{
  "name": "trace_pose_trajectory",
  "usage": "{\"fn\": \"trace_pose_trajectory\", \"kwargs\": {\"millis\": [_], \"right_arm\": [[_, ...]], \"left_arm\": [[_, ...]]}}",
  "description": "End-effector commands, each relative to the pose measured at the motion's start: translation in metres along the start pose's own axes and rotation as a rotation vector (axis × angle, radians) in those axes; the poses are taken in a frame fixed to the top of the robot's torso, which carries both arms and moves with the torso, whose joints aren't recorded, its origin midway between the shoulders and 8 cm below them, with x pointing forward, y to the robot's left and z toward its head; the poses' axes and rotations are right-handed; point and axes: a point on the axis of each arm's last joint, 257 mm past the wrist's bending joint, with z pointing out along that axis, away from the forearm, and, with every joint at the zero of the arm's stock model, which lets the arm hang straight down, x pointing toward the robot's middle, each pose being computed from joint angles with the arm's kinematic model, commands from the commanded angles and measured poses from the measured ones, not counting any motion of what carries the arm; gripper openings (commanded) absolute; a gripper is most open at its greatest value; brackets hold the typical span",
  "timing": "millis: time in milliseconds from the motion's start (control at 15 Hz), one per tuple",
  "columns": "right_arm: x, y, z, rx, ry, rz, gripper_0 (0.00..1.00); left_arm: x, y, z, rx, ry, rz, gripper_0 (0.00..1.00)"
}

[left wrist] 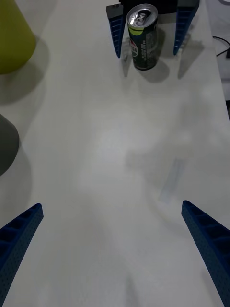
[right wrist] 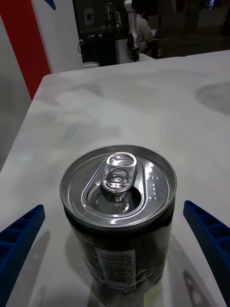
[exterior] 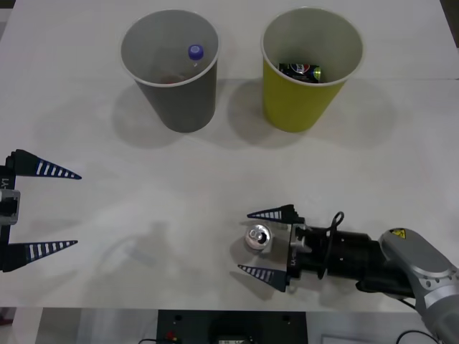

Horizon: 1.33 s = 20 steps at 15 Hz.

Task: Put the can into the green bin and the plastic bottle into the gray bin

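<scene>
**One can between my fingers, two bins ahead**

I count two cans: one can (exterior: pixel 258 237) stands upright on the white table (exterior: pixel 179 236), and a second can (exterior: pixel 301 70) already lies inside the green bin (exterior: pixel 301 100). There is one plastic bottle (exterior: pixel 195 53), its blue cap showing inside the gray bin (exterior: pixel 183 93). Two bins in all, side by side at the far side of the table, the gray one to the left of the green one.

My right claw (exterior: pixel 262 241) lies low over the table near its front edge, the arm stretched in from the right with the fingers pointing left. The claw is spread wide, one blue finger (right wrist: pixel 211 240) on each side of the standing can, with a gap showing between each finger and the can's wall, so I am not touching it. From my wrist the silver top and pull tab sit just ahead, centred between the fingers. The bins are well apart from this claw, farther out over the table.

My left claw (exterior: pixel 43 209) hovers at the table's left edge, fingers spread wide and pointing right, holding nothing. From its wrist the can (left wrist: pixel 143 37) stands well ahead, framed by the right claw (left wrist: pixel 146 43).
</scene>
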Motion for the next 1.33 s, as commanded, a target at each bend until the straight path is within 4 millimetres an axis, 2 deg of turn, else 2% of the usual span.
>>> {"fn": "trace_pose_trajectory", "kwargs": {"millis": [67,133,267,333,1067,1333], "right_arm": [[0.000,0.001,0.003,0.002,-0.002,-0.005,1.00],[0.000,0.001,0.003,0.003,0.000,-0.008,1.00],[0.000,0.001,0.003,0.003,0.000,-0.014,0.07],[0.001,0.000,0.003,0.006,0.002,-0.014,0.00],[-0.005,-0.002,0.003,0.008,-0.012,-0.002,0.00],[-0.017,-0.010,-0.009,-0.002,-0.010,0.021,0.00]], "left_arm": [[0.000,0.000,0.000,0.000,0.000,0.000,1.00],[0.000,0.000,0.000,0.000,0.000,0.000,1.00],[0.000,0.000,0.000,0.000,0.000,0.000,1.00],[0.000,0.000,0.000,0.000,0.000,0.000,1.00],[0.000,0.000,0.000,0.000,0.000,0.000,1.00],[0.000,0.000,0.000,0.000,0.000,0.000,1.00]]}}
